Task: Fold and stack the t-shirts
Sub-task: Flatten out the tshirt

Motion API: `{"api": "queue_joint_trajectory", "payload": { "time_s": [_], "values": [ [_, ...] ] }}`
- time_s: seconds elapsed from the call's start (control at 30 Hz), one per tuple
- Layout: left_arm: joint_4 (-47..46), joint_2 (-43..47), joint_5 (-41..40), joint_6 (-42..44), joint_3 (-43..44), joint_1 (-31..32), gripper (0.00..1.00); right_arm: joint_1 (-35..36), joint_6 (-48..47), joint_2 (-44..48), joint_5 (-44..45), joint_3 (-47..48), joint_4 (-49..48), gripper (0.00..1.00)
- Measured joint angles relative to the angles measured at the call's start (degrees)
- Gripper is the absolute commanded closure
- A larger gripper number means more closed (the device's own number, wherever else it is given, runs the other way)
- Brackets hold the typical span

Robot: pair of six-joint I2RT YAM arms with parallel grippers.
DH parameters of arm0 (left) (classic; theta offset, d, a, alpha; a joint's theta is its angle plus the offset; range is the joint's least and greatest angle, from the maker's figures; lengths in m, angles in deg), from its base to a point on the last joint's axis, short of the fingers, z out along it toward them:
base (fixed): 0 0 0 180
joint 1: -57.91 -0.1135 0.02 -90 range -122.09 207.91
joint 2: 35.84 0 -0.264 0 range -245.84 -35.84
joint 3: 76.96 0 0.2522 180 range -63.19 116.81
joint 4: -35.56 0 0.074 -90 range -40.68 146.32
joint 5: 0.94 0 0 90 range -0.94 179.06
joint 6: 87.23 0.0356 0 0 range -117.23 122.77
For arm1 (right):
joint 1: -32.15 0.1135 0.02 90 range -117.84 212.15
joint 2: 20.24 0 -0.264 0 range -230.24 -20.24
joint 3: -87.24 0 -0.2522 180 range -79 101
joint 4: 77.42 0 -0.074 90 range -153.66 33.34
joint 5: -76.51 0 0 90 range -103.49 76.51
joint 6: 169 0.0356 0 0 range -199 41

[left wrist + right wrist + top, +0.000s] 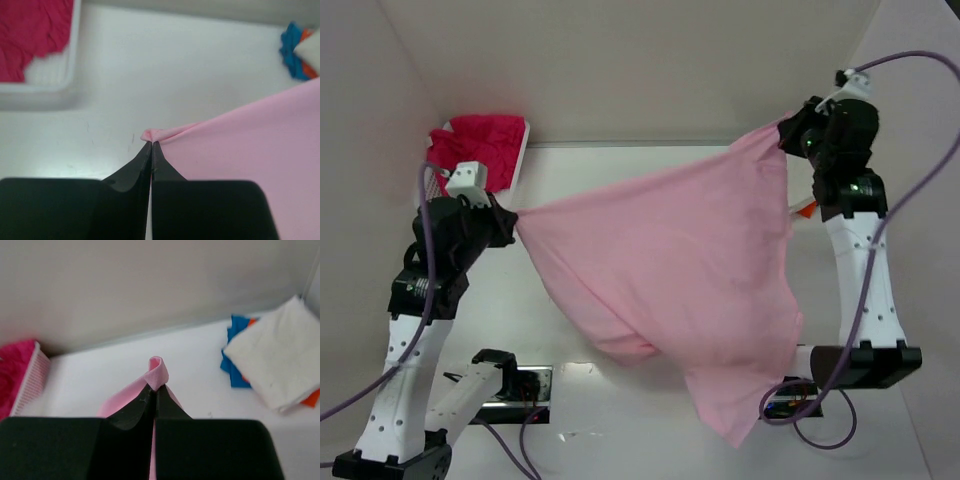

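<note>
A light pink t-shirt (670, 270) hangs stretched in the air between my two grippers above the table. My left gripper (513, 222) is shut on its left corner (152, 134). My right gripper (786, 128) is shut on its right corner, which loops out past the tips (157, 371). The shirt's lower part hangs down toward the near edge. A magenta-red shirt (475, 145) lies in the white basket (518, 152) at the back left; it also shows in the left wrist view (32, 30). A folded stack with a white shirt (277, 360) on blue (235, 355) and orange (311, 399) lies at the right.
The white lattice basket (65, 85) stands at the back left against the wall. The folded stack peeks out beside the right arm (807, 209). Grey walls enclose the table on the back and sides. Cables trail from both arms.
</note>
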Motion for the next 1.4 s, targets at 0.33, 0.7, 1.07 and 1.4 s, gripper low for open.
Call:
{"api": "queue_joint_trajectory", "payload": {
  "time_s": [0.33,0.7,1.07,1.4],
  "values": [
    [0.7,-3.0,9.4,-1.8,-7.7,0.0,1.00,0.5,0.3,-6.2,-1.4,-11.8,-2.5,1.00],
    [-3.8,-19.8,-0.8,-1.2,9.5,0.0,1.00,0.6,0.6,-18.6,-1.9,0.0,-4.7,1.00],
    [-3.9,-12.1,8.7,-0.1,4.9,-0.1,1.00,0.6,0.6,-10.9,-0.2,-6.5,-6.4,1.00],
    [6.0,-13.8,22.3,-1.2,-7.6,1.0,0.22,0.6,0.9,-10.0,0.6,-15.7,-4.5,1.00]
  ]
}}
